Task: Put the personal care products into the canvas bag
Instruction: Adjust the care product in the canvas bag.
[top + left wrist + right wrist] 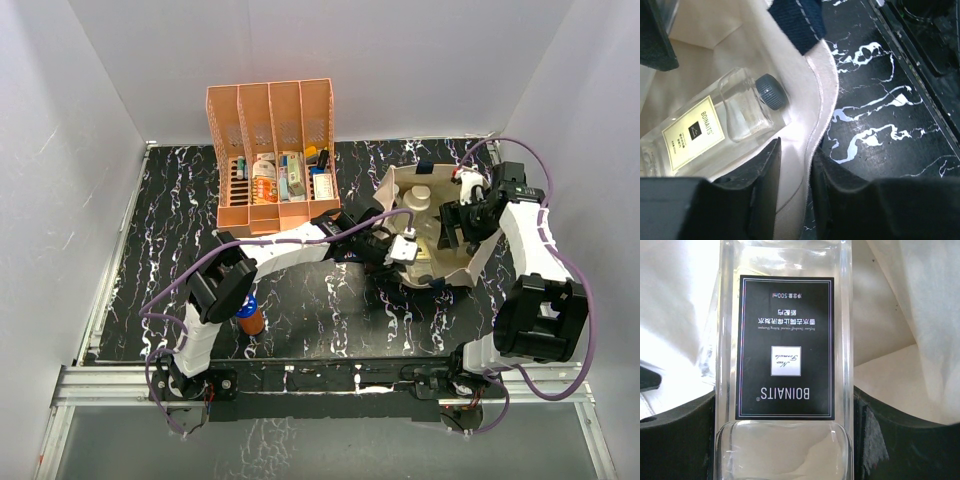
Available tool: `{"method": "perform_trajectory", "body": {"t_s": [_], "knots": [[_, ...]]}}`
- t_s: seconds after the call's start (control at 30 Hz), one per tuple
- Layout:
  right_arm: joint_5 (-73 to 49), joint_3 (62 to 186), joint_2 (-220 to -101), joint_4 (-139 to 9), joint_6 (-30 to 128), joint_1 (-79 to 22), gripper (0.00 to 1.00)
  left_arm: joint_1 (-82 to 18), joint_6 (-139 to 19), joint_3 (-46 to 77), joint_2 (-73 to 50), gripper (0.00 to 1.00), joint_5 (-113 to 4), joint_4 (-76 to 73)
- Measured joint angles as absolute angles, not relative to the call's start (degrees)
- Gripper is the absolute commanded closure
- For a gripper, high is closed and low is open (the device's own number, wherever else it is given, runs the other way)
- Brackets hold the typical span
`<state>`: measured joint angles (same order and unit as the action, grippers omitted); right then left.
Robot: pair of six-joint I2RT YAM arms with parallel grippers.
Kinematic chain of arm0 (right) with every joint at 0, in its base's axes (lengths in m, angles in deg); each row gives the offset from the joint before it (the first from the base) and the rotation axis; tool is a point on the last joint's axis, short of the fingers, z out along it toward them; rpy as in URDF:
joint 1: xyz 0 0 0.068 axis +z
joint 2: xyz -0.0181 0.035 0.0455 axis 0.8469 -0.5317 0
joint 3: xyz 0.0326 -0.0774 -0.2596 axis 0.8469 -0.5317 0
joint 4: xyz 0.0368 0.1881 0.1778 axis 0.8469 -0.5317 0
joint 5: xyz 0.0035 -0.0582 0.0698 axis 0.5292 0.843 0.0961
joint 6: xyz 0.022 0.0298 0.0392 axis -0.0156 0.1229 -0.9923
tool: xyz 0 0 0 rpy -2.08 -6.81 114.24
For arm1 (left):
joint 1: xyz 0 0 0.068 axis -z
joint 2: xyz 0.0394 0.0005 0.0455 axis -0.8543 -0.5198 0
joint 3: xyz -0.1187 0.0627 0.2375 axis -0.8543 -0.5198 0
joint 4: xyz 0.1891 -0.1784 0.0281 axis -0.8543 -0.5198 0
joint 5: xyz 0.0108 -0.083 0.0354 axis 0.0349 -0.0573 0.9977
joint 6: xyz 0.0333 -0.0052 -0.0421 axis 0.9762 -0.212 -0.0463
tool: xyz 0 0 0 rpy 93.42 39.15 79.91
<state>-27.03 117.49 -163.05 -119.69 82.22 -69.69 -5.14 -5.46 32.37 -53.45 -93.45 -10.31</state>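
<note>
Here the left claw (795,150) sits astride the near rim of the canvas bag (816,75), one finger inside and one outside, with the cream cloth running up between them. The jaws stand narrowly apart; I cannot tell whether they pinch the cloth or only bracket it. My guess is that it is there to keep the bag's mouth spread and steady for the other arm.

The right claw (782,400) clamps a clear square bottle (785,315) by its flat sides, the black label upside down to its camera. Pale canvas lies all around it, so it seems to be lowering the bottle into the bag.

Inside the bag, a clear grey-capped bottle (715,130) lies on its side against the wall, below the navy strap (797,20). From above, pale round shapes show deeper in, too small to name.

The bag stands on the right of the table (890,125). An orange-brown bottle (250,318) stands at the near left, well apart from it, not yet packed. The orange rack (270,110) at the far left holds small packs and pens.
</note>
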Motion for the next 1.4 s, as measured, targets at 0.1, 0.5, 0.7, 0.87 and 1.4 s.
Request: {"method": "perform_trajectory", "body": {"t_s": [0.1, 0.5, 0.7, 0.87, 1.4], "knots": [[-28.49, 118.27, -163.05, -120.14, 81.41, -69.69, 0.92, -5.14, -8.87, 32.37, -53.43, 0.64, -92.31, -8.13], [-31.49, 120.96, -163.05, -121.57, 79.97, -69.67, 0.92, -5.08, -17.75, 32.37, -51.75, 0.34, -87.16, -3.04], [-35.01, 124.74, -163.05, -123.86, 79.64, -69.67, 0.92, -4.95, -21.57, 32.22, -48.95, 0.12, -81.21, 1.05], [-36.99, 126.12, -162.24, -126.13, 79.42, -69.67, 0.92, -5.10, -22.56, 31.04, -45.23, 0.03, -75.59, 5.82], [-46.26, 130.05, -153.59, -139.51, 82.11, -69.67, 0.92, -5.69, -4.00, 25.36, -36.36, 0.03, -75.38, 8.37]]}}
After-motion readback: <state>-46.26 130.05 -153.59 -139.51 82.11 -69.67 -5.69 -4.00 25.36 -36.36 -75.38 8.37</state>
